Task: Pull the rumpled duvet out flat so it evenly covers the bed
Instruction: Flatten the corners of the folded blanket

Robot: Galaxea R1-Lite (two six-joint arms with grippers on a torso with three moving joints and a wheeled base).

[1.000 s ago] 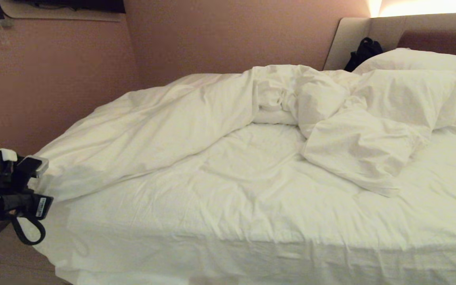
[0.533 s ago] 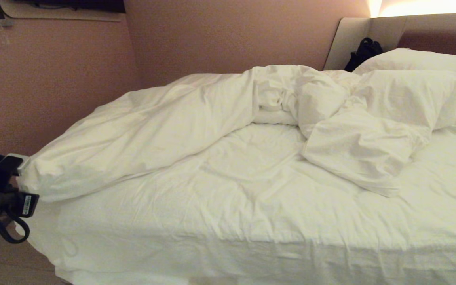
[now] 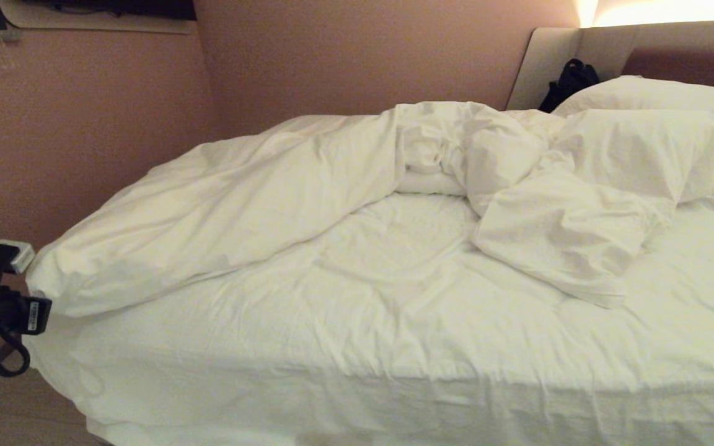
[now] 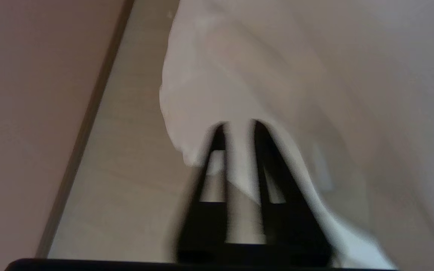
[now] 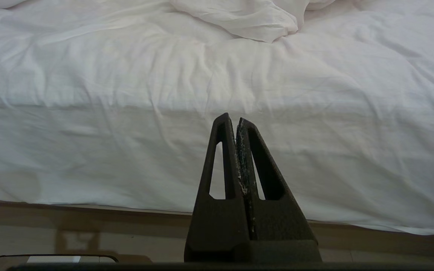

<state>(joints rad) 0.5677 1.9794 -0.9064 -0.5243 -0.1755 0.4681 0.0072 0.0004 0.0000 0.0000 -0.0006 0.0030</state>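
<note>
The thick, puffy white duvet (image 3: 307,186) in its creased cotton cover lies bunched along the far side of the wide low bed (image 3: 394,347), one end reaching the foot corner at my left and a rumpled heap (image 3: 555,204) folded over near the plump white pillows (image 3: 648,93); most of the white-sheeted mattress is bare. My left gripper (image 4: 237,126) sits off that foot corner, jaws slightly spread with a fold of white cloth between them, whether gripped I cannot tell; my right gripper (image 5: 236,119) is parked before the near side, jaws pressed together and empty. I judge the work barely begun: nearly all the spreading toward the near side remains.
</note>
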